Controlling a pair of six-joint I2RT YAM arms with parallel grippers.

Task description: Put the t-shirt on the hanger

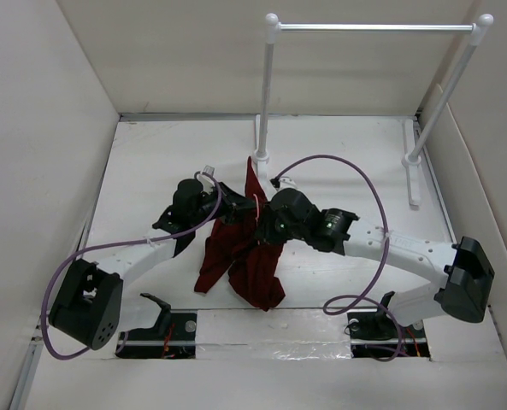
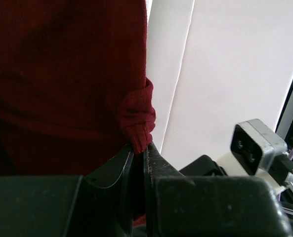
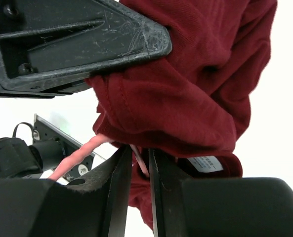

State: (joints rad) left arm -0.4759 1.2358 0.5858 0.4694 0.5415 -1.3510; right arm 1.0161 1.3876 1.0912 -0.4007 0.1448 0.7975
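The maroon t-shirt hangs bunched between my two grippers above the table, its lower folds touching the surface. My left gripper is shut on a fold of the t-shirt, pinched at the jaw tips. My right gripper is closing on the thin pale pink hanger. The hanger wire runs between the jaws and up under the cloth. A white neck tag shows beside the right jaw. Most of the hanger is hidden by the shirt, and I can make out only a thin stretch of it in the top view.
A rack with white posts and a silver bar stands at the back right, its bases on the table. White walls enclose the table on the left, right and back. Purple cables loop off both arms.
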